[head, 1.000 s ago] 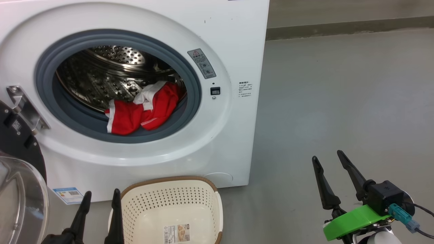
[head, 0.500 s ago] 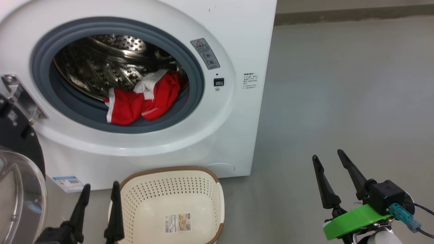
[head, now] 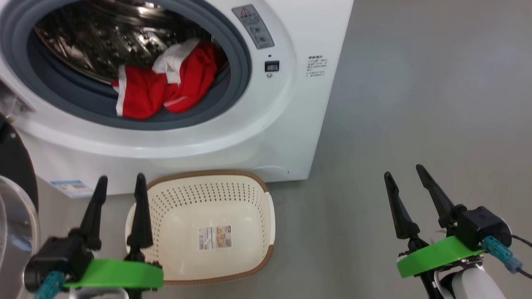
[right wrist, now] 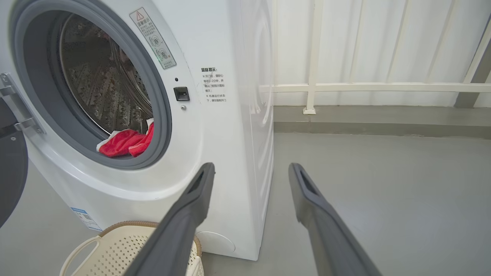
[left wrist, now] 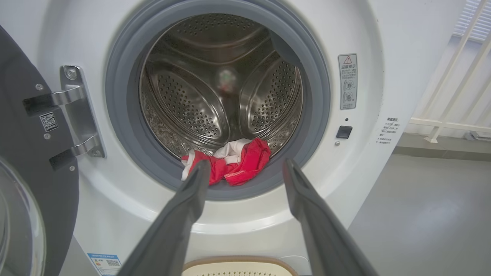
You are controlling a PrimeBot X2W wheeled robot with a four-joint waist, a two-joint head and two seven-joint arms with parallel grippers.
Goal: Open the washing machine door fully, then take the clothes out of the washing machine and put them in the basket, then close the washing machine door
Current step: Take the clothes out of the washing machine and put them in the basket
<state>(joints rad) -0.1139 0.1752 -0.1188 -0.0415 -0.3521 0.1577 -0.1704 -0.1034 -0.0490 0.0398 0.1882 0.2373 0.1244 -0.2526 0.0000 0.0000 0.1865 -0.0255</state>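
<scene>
Your left claw [head: 120, 179] and right claw [head: 404, 171] both gape wide, holding nothing. You see the clothes [head: 158, 89] inside the washing machine [head: 307, 104]. The washing machine door [head: 10, 166] stands open, and the basket [head: 208, 195] sits on the floor [head: 415, 104] just below.

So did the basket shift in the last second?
No. The basket sits as before below the washing machine front, rim just left of its round cap; the whole head view shifted, so the camera moved.
</scene>
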